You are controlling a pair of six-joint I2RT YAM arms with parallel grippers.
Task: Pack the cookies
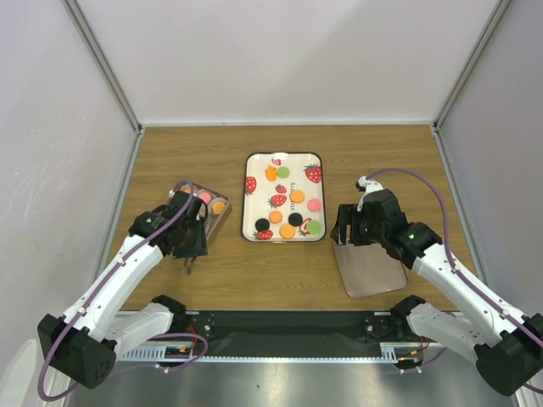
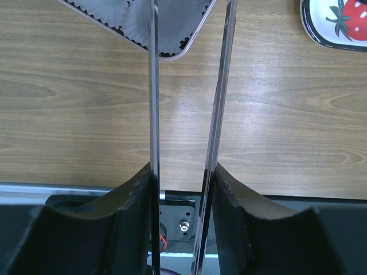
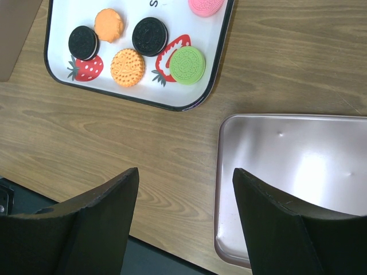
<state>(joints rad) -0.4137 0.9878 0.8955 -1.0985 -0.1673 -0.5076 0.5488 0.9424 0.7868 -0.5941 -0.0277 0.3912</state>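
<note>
The small round orange, pink, green and black cookies (image 1: 288, 231) lay mostly on the white strawberry-printed rectangular tray (image 1: 285, 154) at mid-surface. A few sat in the paper-cupped metal box (image 1: 217, 209) to its left. The left gripper (image 2: 182, 177), its arm bent low beside that box, was clenched on thin metal tongs (image 2: 153, 86). The right gripper (image 3: 184, 175) hung released, fingers wide, over the wooden surface (image 3: 114, 143) between the tray and a pinkish metal lid (image 3: 287, 172).

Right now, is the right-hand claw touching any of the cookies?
Apart. The right wrist view shows the right gripper open over the table and the edge of the metal lid, with the cookies lying on the tray beyond its fingertips.
</note>
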